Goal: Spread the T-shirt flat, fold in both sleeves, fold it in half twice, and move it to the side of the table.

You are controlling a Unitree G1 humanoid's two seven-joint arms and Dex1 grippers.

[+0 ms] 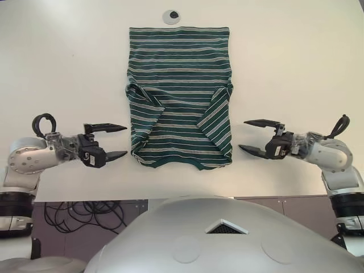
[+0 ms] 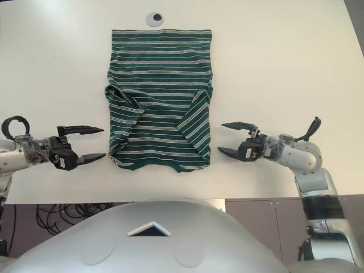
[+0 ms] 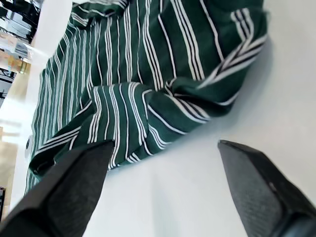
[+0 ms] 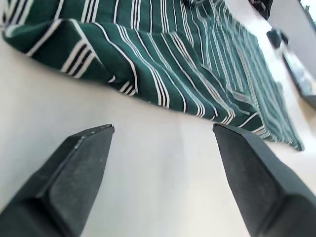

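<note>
The white table (image 1: 296, 68) carries the green striped T-shirt (image 1: 179, 74) lengthwise in its middle, one short end close to the far edge and the other toward the near edge. The body lies flat. Both sleeves look already turned in: the left one (image 1: 142, 105) sits a bit bunched along its side, and the right one (image 1: 219, 116) lies as a neat diagonal flap. I'd judge the sleeve step done and the first half-fold next.

The left gripper (image 1: 125, 140) hangs just beside the shirt's near-left corner with its jaws spread wide and nothing in them. The right gripper (image 1: 242, 135) mirrors it off the near-right corner, likewise wide and empty. The next move seems to call for each to pinch its near corner, through all layers, and carry that end evenly over to the far hem. From where I stand, the left bunching may need care.

A small grey round disc (image 1: 171, 16) sits just past the far hem.
</note>
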